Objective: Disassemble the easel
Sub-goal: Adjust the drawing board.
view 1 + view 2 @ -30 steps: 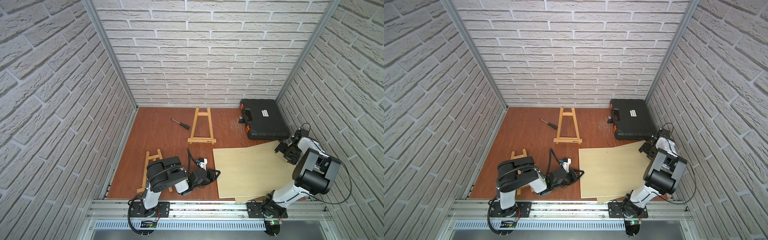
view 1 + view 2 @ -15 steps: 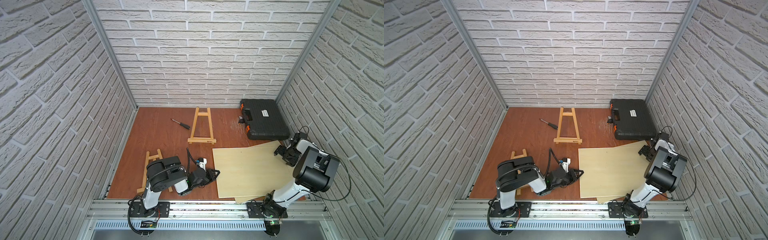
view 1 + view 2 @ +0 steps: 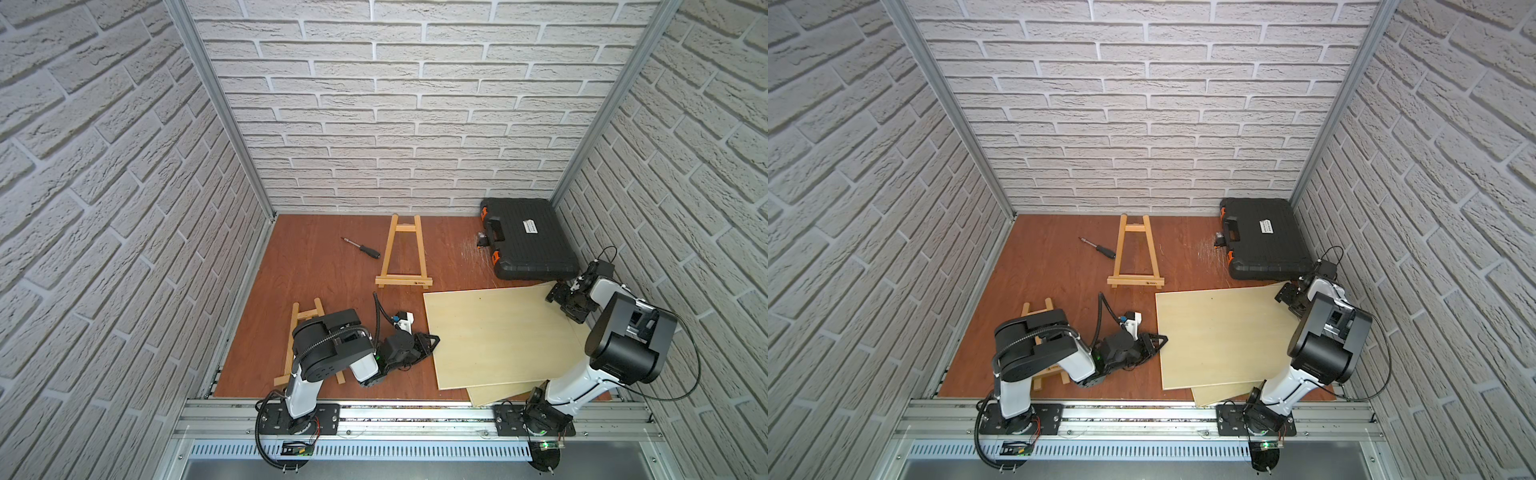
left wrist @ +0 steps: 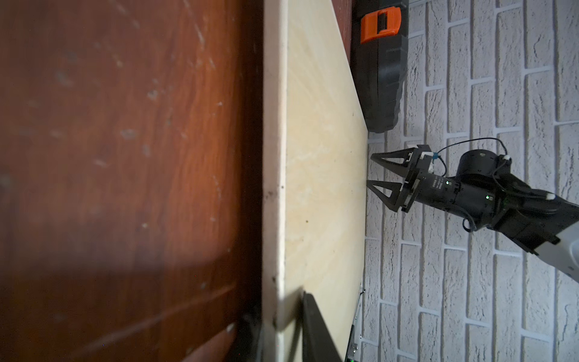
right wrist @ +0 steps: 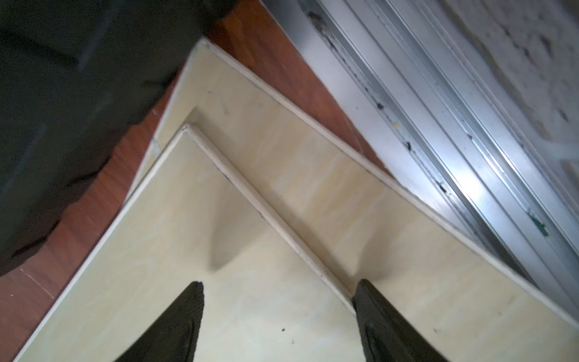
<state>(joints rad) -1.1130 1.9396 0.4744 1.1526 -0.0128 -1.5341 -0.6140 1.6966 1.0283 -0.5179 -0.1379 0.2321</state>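
A wooden A-frame easel stands at the back middle of the brown floor. A second easel frame lies partly under my left arm. My left gripper is shut on the left edge of the upper plywood board, one finger on top and one below. My right gripper is open over that board's far right corner, its fingers straddling the edge above the lower board. Neither gripper touches an easel.
A black-handled screwdriver lies left of the easel. A black tool case with orange latches fills the back right corner, close to my right gripper. The lower board sticks out at the front. Brick walls enclose three sides.
My right gripper has shifted a little leftward over the board's corner and its jaws have narrowed slightly. The left arm and the upper board have moved slightly toward the back.
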